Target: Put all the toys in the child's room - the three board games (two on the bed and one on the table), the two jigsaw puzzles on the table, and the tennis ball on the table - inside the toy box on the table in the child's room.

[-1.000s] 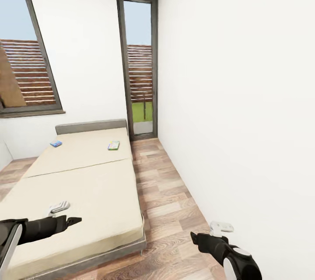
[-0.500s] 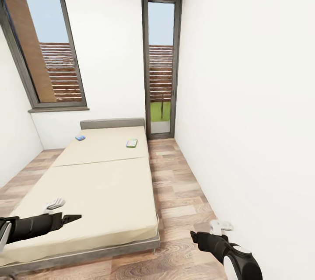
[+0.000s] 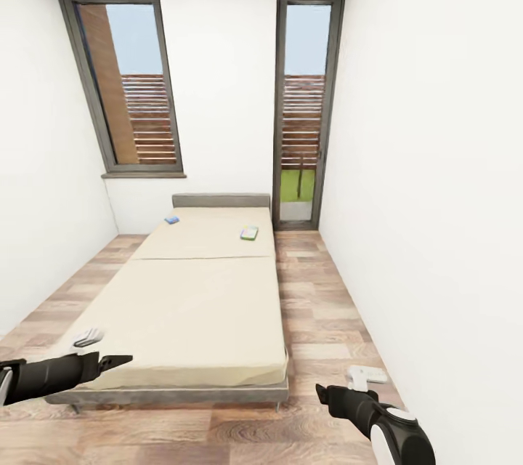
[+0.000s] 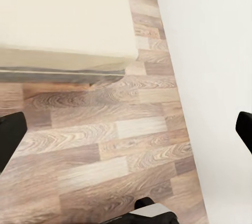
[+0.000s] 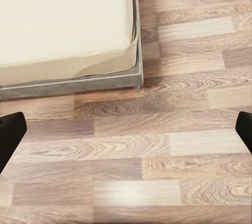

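Two board games lie on the bed (image 3: 203, 305) near its grey headboard: a small blue one (image 3: 171, 219) on the left and a pale, green-edged one (image 3: 249, 233) on the right. Both are far ahead of my arms. My left gripper (image 3: 120, 360) hovers open over the bed's near left corner, and in its wrist view (image 4: 126, 134) the fingers (image 4: 10, 140) stand wide apart over bare floor. My right gripper (image 3: 324, 393) hangs open over the floor right of the bed, its fingers (image 5: 10, 137) spread with nothing between them. The table, toy box, jigsaw puzzles and tennis ball are out of view.
A strip of wood-plank floor (image 3: 319, 305) runs between the bed and the white right wall (image 3: 436, 196). A tall glass door (image 3: 305, 109) and a window (image 3: 127, 80) are in the far wall. A narrower strip of floor lies left of the bed.
The whole view has swung, so the bed now sits centred and farther off, with the left wall in sight. That is camera motion. Both arms keep their pose.
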Robot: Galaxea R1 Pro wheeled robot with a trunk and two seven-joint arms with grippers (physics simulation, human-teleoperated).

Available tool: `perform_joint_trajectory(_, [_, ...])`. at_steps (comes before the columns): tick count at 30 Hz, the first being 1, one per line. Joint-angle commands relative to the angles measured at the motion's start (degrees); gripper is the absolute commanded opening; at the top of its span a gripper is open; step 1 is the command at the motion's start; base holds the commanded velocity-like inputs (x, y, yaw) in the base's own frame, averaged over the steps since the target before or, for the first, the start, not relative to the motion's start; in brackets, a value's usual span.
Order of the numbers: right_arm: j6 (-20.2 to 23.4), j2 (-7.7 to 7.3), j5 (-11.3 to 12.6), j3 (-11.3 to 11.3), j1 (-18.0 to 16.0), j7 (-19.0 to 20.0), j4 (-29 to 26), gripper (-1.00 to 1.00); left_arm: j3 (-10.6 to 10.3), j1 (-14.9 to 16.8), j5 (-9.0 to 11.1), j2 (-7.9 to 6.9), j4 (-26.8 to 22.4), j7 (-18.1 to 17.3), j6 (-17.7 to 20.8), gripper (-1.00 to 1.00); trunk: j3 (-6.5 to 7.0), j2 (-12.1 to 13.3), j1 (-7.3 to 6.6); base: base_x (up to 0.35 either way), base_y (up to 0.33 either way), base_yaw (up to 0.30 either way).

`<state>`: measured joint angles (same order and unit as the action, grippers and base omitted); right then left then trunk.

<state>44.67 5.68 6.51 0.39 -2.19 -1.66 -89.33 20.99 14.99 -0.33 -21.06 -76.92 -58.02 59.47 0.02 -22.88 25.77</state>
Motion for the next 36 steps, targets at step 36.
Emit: perform_joint_trajectory(36, [0.3, 0.04, 0.4, 0.0, 0.0, -0.2, -0.1, 1.0, 0.1, 0.0, -0.1, 0.06, 0.0, -0.3, 0.4, 1.0, -0.02, 0.0, 0.01, -0.014, 0.0, 0.29])
